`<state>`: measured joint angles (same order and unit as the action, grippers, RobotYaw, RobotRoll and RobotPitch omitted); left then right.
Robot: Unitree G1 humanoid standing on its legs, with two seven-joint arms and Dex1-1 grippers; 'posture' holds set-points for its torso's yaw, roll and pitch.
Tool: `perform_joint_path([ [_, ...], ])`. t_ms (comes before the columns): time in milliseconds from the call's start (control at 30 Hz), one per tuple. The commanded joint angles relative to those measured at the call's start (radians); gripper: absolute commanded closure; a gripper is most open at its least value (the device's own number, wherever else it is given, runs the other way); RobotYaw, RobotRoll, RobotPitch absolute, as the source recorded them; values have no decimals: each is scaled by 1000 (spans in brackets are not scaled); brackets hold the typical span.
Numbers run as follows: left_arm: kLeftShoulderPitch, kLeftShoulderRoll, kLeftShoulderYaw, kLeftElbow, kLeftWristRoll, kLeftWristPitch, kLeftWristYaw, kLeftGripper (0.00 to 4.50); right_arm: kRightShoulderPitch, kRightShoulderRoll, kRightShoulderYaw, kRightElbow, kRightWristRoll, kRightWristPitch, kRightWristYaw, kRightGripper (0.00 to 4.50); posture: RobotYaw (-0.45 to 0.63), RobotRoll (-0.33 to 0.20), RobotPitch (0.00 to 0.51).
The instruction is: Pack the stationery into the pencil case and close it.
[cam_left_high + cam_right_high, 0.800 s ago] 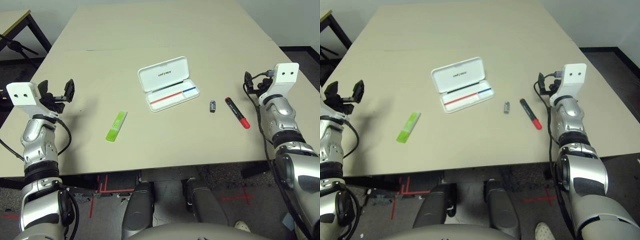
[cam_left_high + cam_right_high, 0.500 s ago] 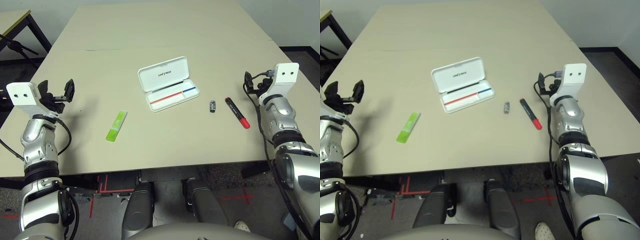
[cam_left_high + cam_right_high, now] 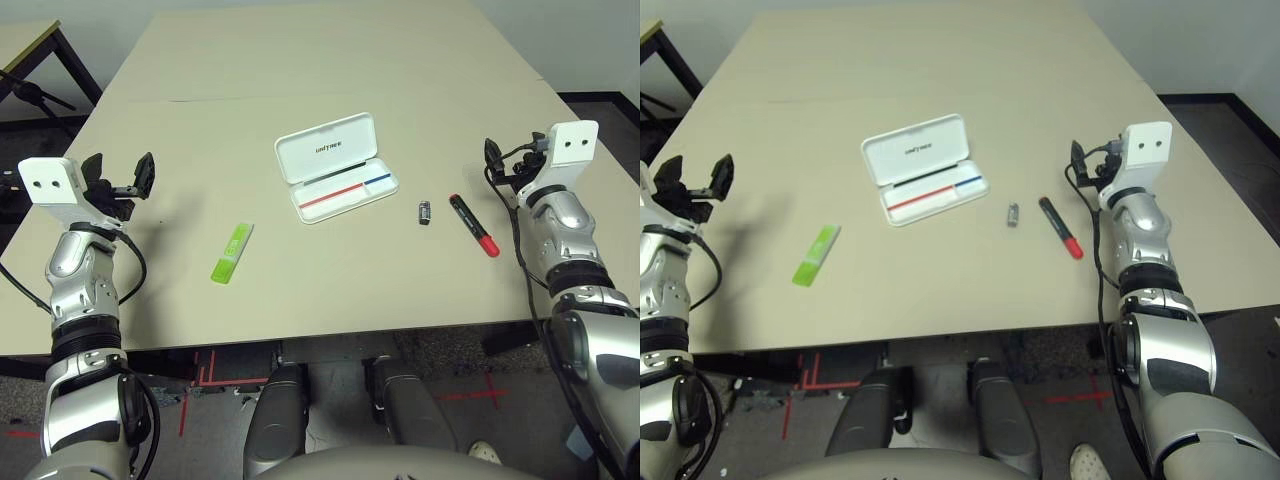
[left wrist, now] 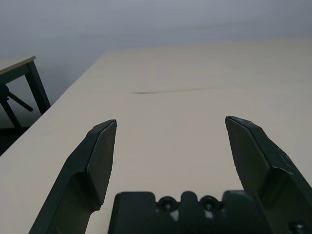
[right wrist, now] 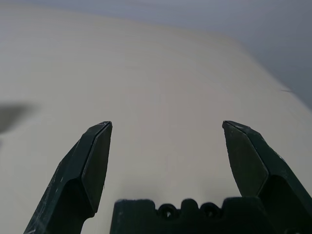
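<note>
- Left eye view: the pencil case (image 3: 336, 167) lies open at the middle of the table (image 3: 330, 60), lid tipped back toward the far side, tray nearer you with its red-and-blue stripe showing and nothing in it.
- The three stationery items are all loose on the table. The lime-green stick (image 3: 232, 253) lies on the left, well apart from the case. The small dark block (image 3: 425, 212) and the red marker (image 3: 473, 225) lie side by side on the right, near the tray's right end.
- The left gripper (image 3: 120, 180) hovers above the table's left edge, fingers spread, nothing between them. The left wrist view confirms it: two parted fingertips (image 4: 102, 146) over bare tabletop.
- The right gripper (image 3: 1086, 163) hangs just beyond the marker's black cap; the right wrist view shows its fingers (image 5: 95, 161) wide apart and unloaded.
- Step in hand, as judged: the first pick, with no item packed yet.
- To do it well, take the marker with the right arm, since it lies closest. Bring the fingers down astride the barrel, across its length, near the middle so it does not pivot.
- The block is small and sits close to the marker; approach from the outer side so you do not knock it.
</note>
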<state>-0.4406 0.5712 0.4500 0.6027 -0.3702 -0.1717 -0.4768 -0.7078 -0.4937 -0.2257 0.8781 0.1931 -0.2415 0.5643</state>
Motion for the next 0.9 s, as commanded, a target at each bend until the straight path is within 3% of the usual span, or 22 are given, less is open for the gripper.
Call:
perform_joint_path([
  [33, -10, 1, -11, 21, 8, -11, -16, 19, 43, -45, 43, -126, 31, 112, 170, 0, -37, 0, 116],
  [333, -6, -13, -72, -18, 20, -5, -88, 19, 119, -132, 128, -297, 30, 235, 436, 0, -33, 0, 102],
  [500, 21, -14, -101, -77, 16, 25, -121, 19, 142, -148, 144, -335, 28, 275, 489, 0, -27, 0, 99],
  [800, 136, 0, -278, -458, -6, 284, -254, 19, 151, -146, 151, -333, 16, 279, 499, 0, -17, 0, 107],
  [900, 137, 29, -385, -572, 43, 395, -284, 19, 152, -144, 156, -329, 9, 277, 498, 0, -18, 0, 110],
])
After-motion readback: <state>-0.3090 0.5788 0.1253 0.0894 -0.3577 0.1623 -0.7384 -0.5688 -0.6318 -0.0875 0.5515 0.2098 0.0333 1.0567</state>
